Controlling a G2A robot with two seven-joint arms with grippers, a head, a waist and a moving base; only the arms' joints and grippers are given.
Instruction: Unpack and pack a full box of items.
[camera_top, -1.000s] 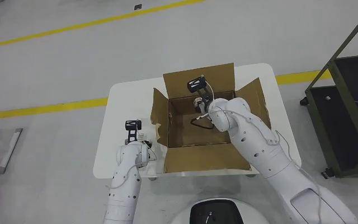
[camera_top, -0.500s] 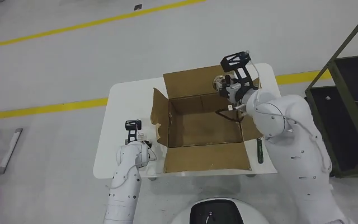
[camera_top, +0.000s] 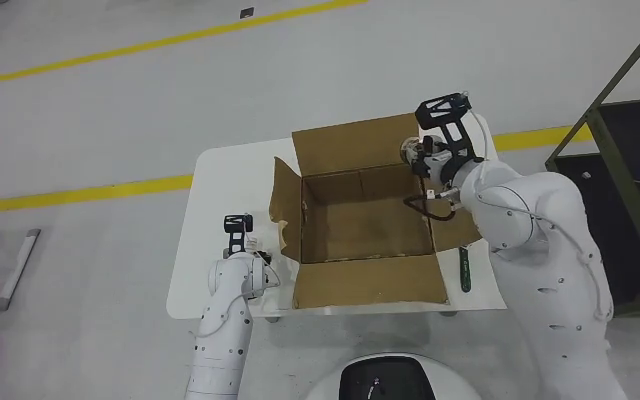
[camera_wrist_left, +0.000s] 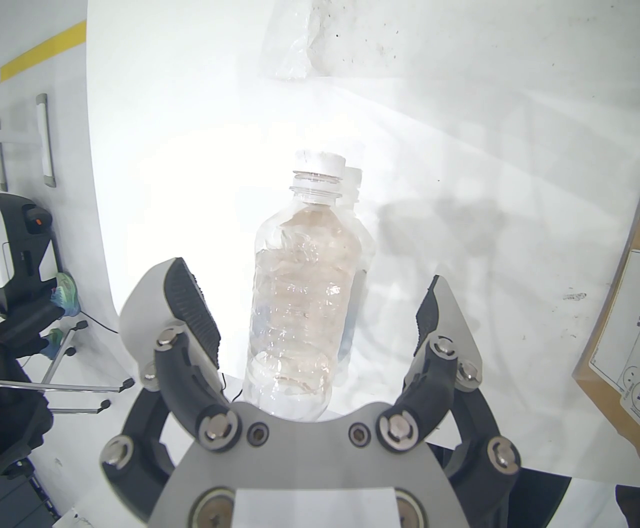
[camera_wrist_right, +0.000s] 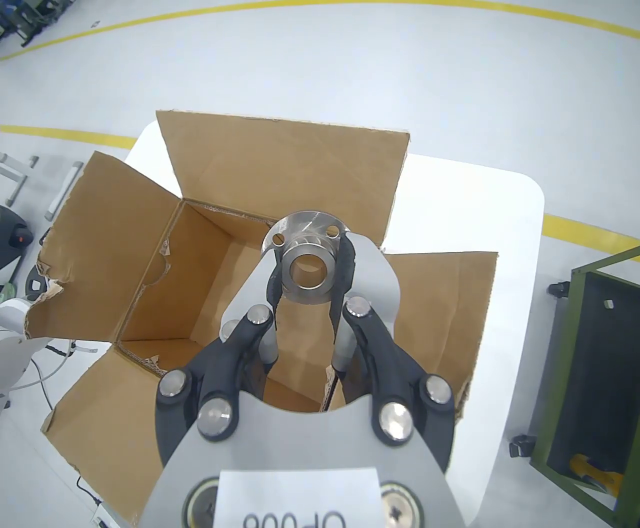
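The open cardboard box (camera_top: 365, 283) (camera_wrist_right: 125, 260) sits in the middle of the white table (camera_top: 215, 200), flaps spread. My right gripper (camera_wrist_right: 310, 272) (camera_top: 418, 158) is shut on a metal flanged bushing (camera_wrist_right: 306, 255), held above the box's far right corner. A clear plastic bottle (camera_wrist_left: 302, 295) with a white cap lies on the table left of the box. My left gripper (camera_wrist_left: 315, 300) (camera_top: 255, 245) is open around it, its pads (camera_wrist_left: 192, 310) apart from the bottle on both sides.
A green-handled tool (camera_top: 464, 270) lies on the table right of the box. A clear plastic bag (camera_wrist_left: 310, 40) lies on the table beyond the bottle. A green rack (camera_top: 600, 190) stands off the table's right side.
My right arm has lifted the metal bushing out of the box and carried it to the right, over the far right corner. The left arm has not moved.
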